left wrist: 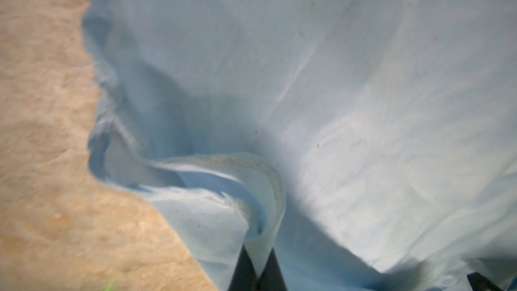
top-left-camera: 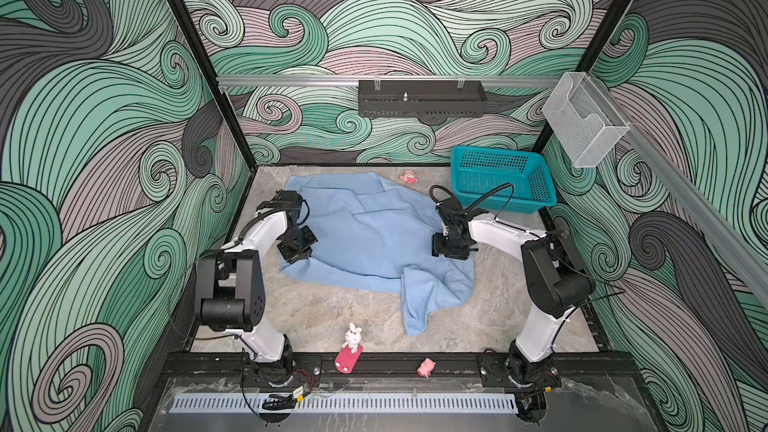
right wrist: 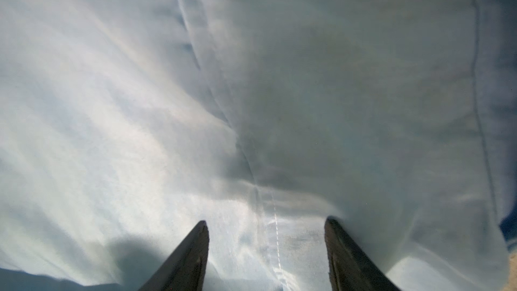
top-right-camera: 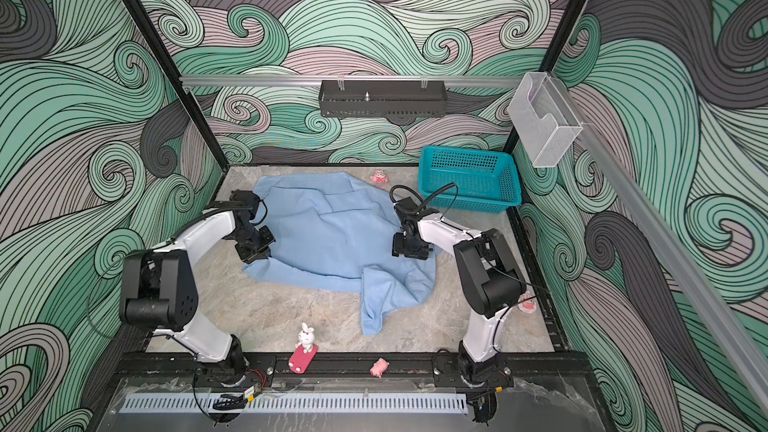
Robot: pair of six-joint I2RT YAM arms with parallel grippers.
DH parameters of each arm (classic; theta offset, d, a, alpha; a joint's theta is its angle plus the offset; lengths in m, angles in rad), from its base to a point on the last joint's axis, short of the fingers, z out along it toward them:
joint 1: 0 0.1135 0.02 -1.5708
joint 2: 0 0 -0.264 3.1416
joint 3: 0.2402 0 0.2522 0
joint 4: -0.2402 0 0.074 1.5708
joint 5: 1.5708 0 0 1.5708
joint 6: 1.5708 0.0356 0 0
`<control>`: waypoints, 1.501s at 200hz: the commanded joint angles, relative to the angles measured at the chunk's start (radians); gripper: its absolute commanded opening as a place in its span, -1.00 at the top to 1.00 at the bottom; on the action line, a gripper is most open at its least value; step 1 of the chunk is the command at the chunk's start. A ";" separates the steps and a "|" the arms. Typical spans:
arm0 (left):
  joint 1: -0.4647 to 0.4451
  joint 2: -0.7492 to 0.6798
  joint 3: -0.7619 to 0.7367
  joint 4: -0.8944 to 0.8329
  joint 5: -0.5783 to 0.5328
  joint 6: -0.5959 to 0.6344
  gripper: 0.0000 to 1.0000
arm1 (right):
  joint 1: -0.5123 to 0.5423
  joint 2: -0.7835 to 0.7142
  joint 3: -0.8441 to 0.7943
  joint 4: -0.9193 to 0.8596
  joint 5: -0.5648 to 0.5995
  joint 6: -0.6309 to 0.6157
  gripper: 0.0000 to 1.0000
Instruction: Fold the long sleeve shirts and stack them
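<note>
The white-and-black left arm (top-left-camera: 259, 234) bends forward, wrist turned down, its black left gripper (left wrist: 256, 247) pinched tight on a raised edge of the light blue woven shirt (left wrist: 363, 79). The white-and-black right arm (top-left-camera: 503, 232) reaches inward, its black right gripper (right wrist: 265, 223) pointing down, jaws spread apart.

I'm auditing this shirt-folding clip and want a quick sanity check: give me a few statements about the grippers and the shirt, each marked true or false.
1. The left gripper is shut on an edge of the light blue shirt. True.
2. The right gripper is clamped on the shirt. False: its jaws stand open over the cloth.
3. The shirt lies in the teal basket. False: it lies crumpled on the table, outside the basket.
4. The white rabbit figurine stands near the table's front edge, apart from the shirt. True.
</note>
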 commanded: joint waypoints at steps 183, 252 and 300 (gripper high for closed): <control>-0.013 -0.205 -0.254 0.170 -0.001 -0.217 0.13 | 0.001 -0.043 0.057 -0.005 0.003 -0.010 -0.06; 0.021 0.281 0.031 0.189 0.036 -0.119 0.24 | -0.034 0.051 0.063 0.010 0.047 -0.001 0.06; 0.046 0.519 0.327 0.089 0.047 -0.089 0.23 | -0.084 0.013 -0.031 0.045 0.075 0.041 0.10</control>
